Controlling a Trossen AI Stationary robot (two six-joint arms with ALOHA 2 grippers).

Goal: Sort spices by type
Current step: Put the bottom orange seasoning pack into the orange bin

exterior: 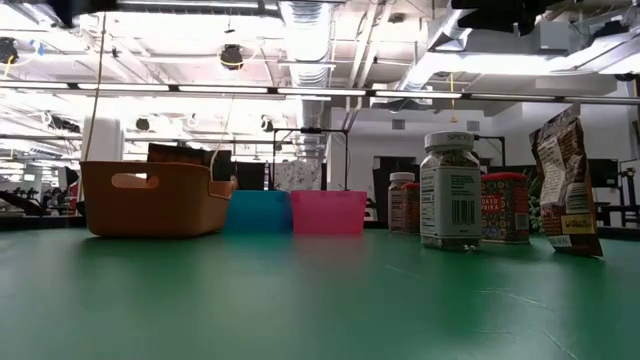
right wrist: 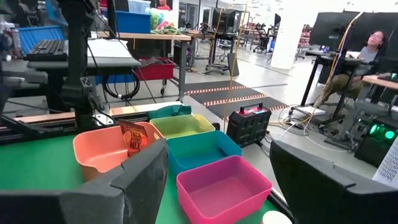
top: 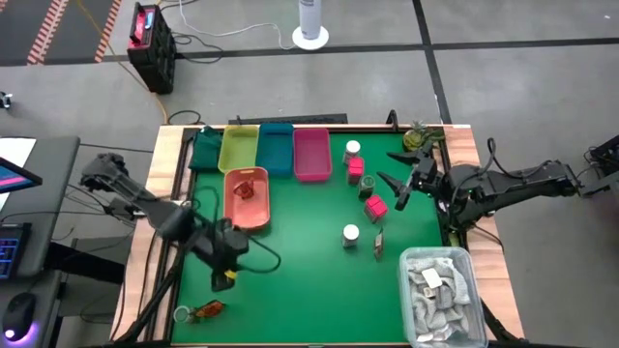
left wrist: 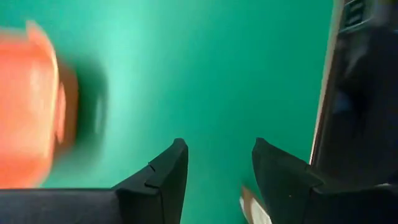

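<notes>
Spices half sorted: one sachet binned, most of the rest clustered right of centre

Largest first, a row of long smooth plastic trays lines the far edge: yellow tray [top: 239,147], teal tray [top: 276,148], pink tray [top: 310,153], with the orange tray [top: 247,200] pulled forward, probably so a type can be dropped in; a red-brown sachet [top: 246,189] lies inside it. On the green mat [top: 290,271] near the right arm stand two pink packs [top: 375,206], two white-capped jars [top: 351,233] and a crinkled upright sachet [exterior: 563,180], within easy reach. The right gripper [top: 398,187] hovers beside them with fingers spread and empty; the left gripper [top: 225,275], parted and empty too, hangs well above the mat near the front-left corner
</notes>
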